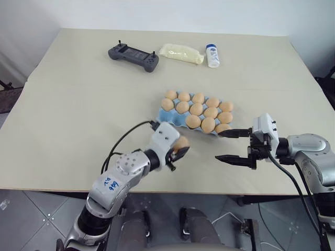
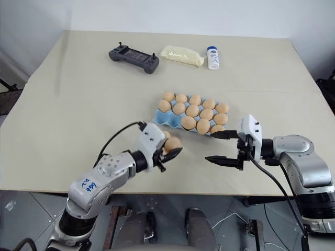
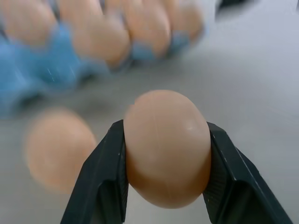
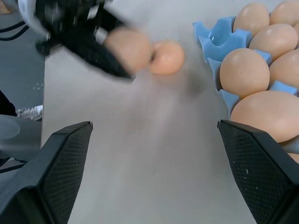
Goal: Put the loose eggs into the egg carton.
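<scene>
Table [image 1: 78,104]: a wide beige top that carries everything else.
Egg carton [image 1: 168,117]: light blue moulded tray, just right of the table's middle, lying slightly askew. Nearly every cup holds a tan egg; the cups at its near left corner, about 7 o'clock on the tray, stand bare and blue, seen too in the right wrist view [image 4: 219,39].
Controller [image 1: 133,56]: dark grey handheld unit at about 11 o'clock from the carton, near the far edge, well apart from it.
Packet [image 1: 181,53]: pale yellow, plastic-wrapped, at 12 o'clock from the carton, just right of the controller.
Bottle [image 1: 212,55]: small, white with a blue cap, lying just beside the packet's right end, about 1 o'clock from the carton.
Left gripper [image 1: 178,151]: at about 7 o'clock from the carton, near its bare corner, its two black fingers clamped on one loose egg.
Held egg [image 3: 167,147]: tan, pinched by its two sides between the left gripper's fingers [image 3: 100,179], raised off the table.
Right gripper [image 1: 230,145]: at about 5 o'clock from the carton, near the table's front edge, pointing toward the left gripper; its fingers stand wide apart with nothing between them.
Second loose egg [image 4: 167,57]: on the table just behind the held egg, close to the carton's bare corner; it shows blurred in the left wrist view [image 3: 60,148].
</scene>
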Controlling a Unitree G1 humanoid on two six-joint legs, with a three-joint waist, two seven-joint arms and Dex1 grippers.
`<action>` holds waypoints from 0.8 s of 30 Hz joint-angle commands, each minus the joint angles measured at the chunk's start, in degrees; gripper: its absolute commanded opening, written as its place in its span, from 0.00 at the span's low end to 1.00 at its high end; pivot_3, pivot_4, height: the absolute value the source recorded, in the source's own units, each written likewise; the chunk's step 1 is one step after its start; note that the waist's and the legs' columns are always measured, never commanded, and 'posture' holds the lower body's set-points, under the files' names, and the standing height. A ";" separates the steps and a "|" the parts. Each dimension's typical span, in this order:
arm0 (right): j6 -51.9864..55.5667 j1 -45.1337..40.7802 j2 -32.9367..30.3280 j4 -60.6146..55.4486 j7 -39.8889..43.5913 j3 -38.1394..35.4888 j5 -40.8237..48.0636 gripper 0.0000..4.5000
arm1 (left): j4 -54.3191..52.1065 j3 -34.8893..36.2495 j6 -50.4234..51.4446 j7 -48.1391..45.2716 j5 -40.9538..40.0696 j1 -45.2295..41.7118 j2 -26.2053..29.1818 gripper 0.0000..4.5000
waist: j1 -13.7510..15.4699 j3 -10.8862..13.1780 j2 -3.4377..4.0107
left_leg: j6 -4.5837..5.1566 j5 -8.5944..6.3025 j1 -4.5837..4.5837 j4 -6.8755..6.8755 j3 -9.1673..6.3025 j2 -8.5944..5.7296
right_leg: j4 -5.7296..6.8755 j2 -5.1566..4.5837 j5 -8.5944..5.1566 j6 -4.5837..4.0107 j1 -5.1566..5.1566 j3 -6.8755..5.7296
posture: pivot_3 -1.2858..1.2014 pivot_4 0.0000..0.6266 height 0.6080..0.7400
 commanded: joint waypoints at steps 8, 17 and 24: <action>-0.59 0.36 -0.10 -3.04 -2.50 -2.46 0.51 1.00 | 13.45 3.77 -15.19 -1.62 3.04 -8.06 -2.62 0.36 | -0.01 0.00 0.00 | -0.02 0.02 0.00 0.01 0.01 -0.09 | 0.03 0.12 0.01 0.02 -0.02 -0.02 | 0.52 0.24 1.00; -0.18 2.29 -0.46 -4.90 -4.26 -3.47 0.75 1.00 | 26.09 2.19 -20.70 -0.54 8.15 -12.18 -6.14 0.36 | 0.11 0.00 0.00 | 0.02 0.04 -0.04 0.03 0.01 -0.10 | 0.04 0.13 0.03 0.07 -0.02 -0.10 | 0.52 0.24 1.00; 0.30 3.41 -0.71 -5.99 -4.75 -4.39 0.94 1.00 | 27.90 3.02 -21.32 -0.39 9.33 -12.67 -8.18 0.36 | 0.07 0.00 0.00 | 0.04 0.04 -0.04 0.03 0.04 -0.09 | 0.05 0.13 0.05 0.11 -0.03 -0.17 | 0.52 0.24 1.00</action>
